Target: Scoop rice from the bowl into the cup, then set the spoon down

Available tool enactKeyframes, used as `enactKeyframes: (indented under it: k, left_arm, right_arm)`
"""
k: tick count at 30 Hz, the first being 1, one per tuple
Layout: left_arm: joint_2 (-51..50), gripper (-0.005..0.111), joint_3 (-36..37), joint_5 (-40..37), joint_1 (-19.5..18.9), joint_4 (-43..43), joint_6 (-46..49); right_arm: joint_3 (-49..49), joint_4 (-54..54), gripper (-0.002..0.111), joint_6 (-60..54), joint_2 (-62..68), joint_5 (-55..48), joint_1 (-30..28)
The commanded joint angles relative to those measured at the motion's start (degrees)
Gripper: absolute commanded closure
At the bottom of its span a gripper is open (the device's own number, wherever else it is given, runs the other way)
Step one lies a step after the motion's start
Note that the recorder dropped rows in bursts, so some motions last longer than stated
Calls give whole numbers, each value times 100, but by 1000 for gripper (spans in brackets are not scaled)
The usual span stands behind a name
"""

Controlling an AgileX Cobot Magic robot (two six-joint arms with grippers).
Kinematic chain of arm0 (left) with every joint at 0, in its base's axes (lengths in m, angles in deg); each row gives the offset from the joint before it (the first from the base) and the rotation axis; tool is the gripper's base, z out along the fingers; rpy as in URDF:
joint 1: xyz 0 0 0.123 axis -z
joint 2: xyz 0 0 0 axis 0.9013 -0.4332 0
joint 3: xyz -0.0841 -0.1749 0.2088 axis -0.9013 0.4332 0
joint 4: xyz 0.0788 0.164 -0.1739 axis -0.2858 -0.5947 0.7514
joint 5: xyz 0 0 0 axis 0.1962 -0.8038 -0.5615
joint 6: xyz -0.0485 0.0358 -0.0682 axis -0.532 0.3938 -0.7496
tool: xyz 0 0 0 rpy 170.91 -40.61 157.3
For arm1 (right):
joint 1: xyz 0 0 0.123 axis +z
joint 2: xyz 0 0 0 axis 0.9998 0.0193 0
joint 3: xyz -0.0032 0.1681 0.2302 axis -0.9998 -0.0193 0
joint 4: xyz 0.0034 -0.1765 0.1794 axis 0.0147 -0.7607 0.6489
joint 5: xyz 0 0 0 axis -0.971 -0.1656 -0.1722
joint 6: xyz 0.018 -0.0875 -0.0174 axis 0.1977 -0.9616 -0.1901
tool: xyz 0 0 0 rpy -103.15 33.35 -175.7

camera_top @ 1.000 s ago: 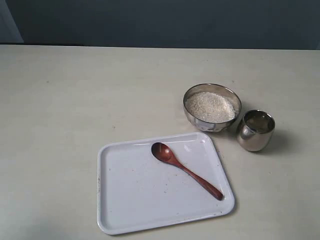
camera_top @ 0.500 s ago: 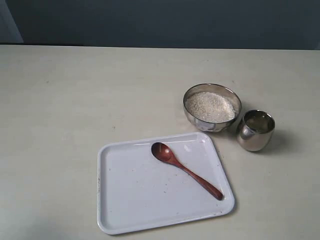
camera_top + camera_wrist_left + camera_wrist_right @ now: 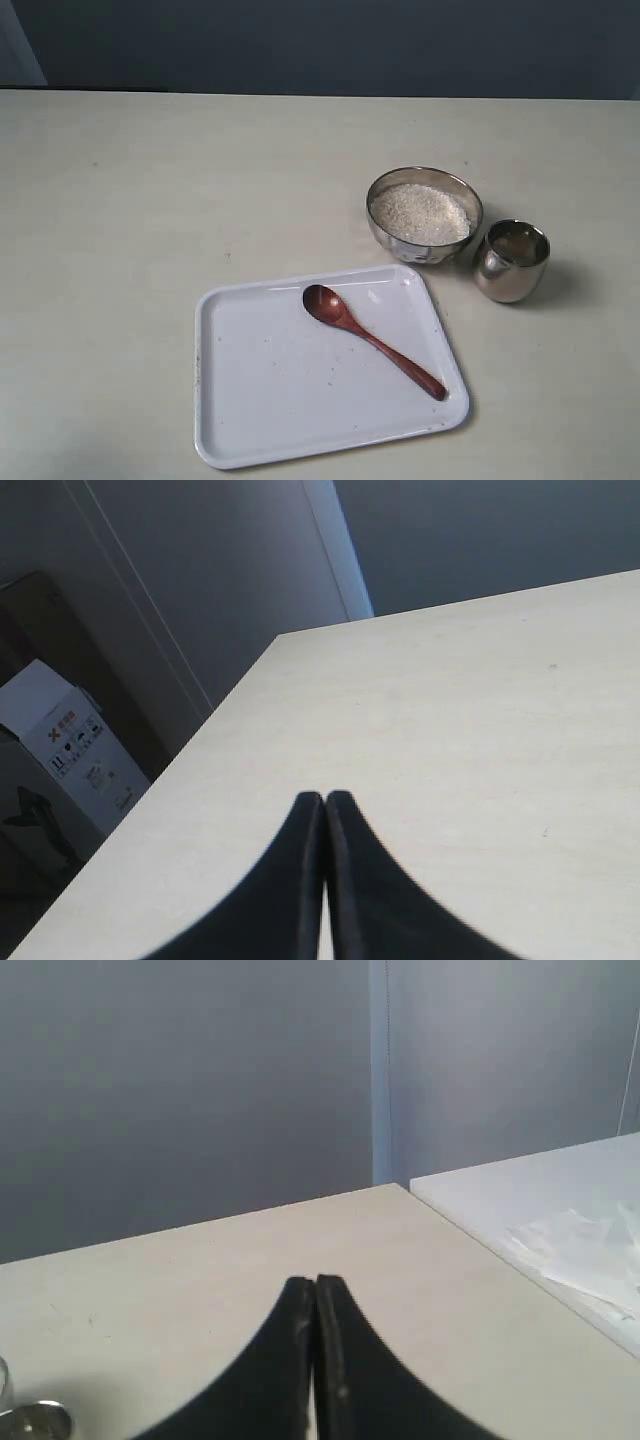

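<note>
Your table (image 3: pixel 150 200) is a pale cream surface with a few faint specks. Three things sit directly on it. A white rectangular tray (image 3: pixel 270 400) lies in the lower middle of the exterior view, turned a little askew. Past its far right corner stands the bowl (image 3: pixel 398 244), near the tray but apart from it. The cup (image 3: pixel 511 262) stands upright just beside the bowl, on its right; you cannot tell whether they touch.

Free room over spoon (image 3: pixel 372 340); bowl (image 3: pixel 424 215) & cup (image 3: pixel 511 261) just beside ea. other.
</note>
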Motion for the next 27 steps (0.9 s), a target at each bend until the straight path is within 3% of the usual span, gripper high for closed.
enactKeyframes:
  k: [1,8,16,27]
  left_arm:
    - [26,106,-14,64,22,24,-40]
    - [26,106,-14,64,22,24,-40]
    - [26,106,-14,64,22,24,-40]
    - [26,106,-14,64,22,24,-40]
  right_arm:
    - [-231,297,108,-635,-31,7,-31]
    - [-459,1352,108,-1812,-31,176,-31]
    - [-459,1352,108,-1835,-31,-380,-31]
    - [-459,1352,108,-1882,-31,-395,-31]
